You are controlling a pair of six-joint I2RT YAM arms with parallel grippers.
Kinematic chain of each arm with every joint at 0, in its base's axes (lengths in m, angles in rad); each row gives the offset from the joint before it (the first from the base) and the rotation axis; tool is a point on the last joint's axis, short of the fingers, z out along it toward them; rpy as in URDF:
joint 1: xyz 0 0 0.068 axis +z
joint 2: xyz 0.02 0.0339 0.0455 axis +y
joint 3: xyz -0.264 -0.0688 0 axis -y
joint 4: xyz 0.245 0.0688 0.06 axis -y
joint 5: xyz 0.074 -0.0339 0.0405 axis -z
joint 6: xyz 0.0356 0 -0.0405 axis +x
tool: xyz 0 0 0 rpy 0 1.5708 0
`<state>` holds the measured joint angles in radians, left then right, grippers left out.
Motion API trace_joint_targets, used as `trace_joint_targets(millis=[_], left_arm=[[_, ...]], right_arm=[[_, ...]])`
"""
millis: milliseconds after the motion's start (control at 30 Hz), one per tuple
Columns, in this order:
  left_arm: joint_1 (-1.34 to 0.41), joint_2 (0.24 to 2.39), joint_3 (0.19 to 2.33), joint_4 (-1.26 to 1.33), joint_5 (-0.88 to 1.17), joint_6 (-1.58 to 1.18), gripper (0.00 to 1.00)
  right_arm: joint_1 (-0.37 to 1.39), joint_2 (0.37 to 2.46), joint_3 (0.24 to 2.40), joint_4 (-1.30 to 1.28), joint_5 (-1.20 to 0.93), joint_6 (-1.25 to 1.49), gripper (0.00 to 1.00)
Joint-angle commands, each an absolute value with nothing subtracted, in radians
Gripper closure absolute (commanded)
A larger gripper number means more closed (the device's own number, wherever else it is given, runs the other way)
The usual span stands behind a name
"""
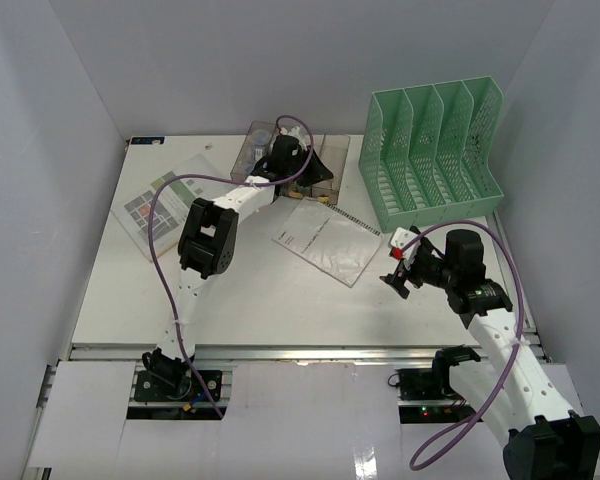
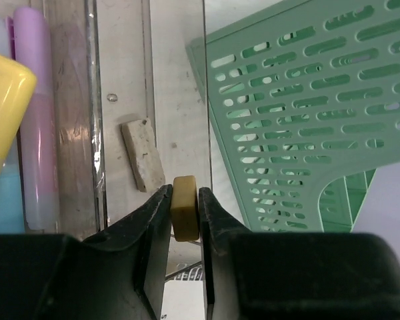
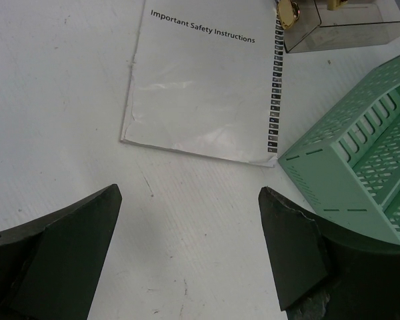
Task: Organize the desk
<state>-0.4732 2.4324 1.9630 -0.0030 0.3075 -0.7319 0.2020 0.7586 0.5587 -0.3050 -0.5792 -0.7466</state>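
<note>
Your left gripper [image 2: 185, 197] pinches a tan eraser [image 2: 185, 217] above the far bin [image 2: 177, 93], likely for dropping; right gripper [image 3: 189, 200] gapes empty over the desk [image 3: 53, 100].

The desk [image 1: 270, 300] — flat, white, rectangular — has a silver rail along its near edge.

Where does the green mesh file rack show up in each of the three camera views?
Top external: the green mesh file rack stands at the far right corner of the desk.
Left wrist: it fills the upper right, beside the left gripper shut on a yellowish block.
Right wrist: its corner enters at the right edge.
Shared landmark: the clear bins, beside the rack in every view.
</note>
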Motion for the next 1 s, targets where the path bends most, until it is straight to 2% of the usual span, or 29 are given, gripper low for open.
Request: trace_joint_targets(millis=[0,67,133,333,500,667,767,800,867,967], left_arm=[[-0.475,2.415,2.064,-0.090,0.321,-0.699,0.52],[-0.476,2.418,2.070,-0.099,0.333,-0.688,0.39],[-0.477,2.414,2.074,-0.114,0.353,-0.667,0.02],[-0.477,2.345,2.066,-0.132,0.349,-0.628,0.02],[-0.477,2.161,1.977,-0.148,0.336,-0.537,0.02],[-0.477,1.709,1.525,-0.119,0.290,-0.422,0.02],[-0.472,1.429,1.146,-0.066,0.217,-0.379,0.02],[-0.471,1.302,1.084,-0.051,0.201,-0.377,0.02],[-0.463,1.139,0.871,-0.046,0.199,-0.386,0.02],[-0.459,0.865,0.714,-0.114,0.254,-0.384,0.02]], right_arm=[[0.195,0.752,0.552,-0.260,-0.569,-0.738,0.10],[0.194,0.754,0.552,-0.258,-0.563,-0.736,0.10],[0.191,0.759,0.552,-0.252,-0.552,-0.732,0.10],[0.165,0.768,0.548,-0.254,-0.573,-0.723,0.10],[0.141,0.772,0.538,-0.256,-0.614,-0.726,0.10],[0.140,0.793,0.520,-0.174,-0.569,-0.660,0.10],[0.141,0.845,0.550,-0.190,-0.644,-0.665,0.10],[0.148,0.889,0.569,-0.226,-0.676,-0.686,0.10],[0.192,0.969,0.666,-0.245,-0.642,-0.650,0.10],[0.355,1.139,0.796,-0.261,-0.479,-0.615,0.10]])
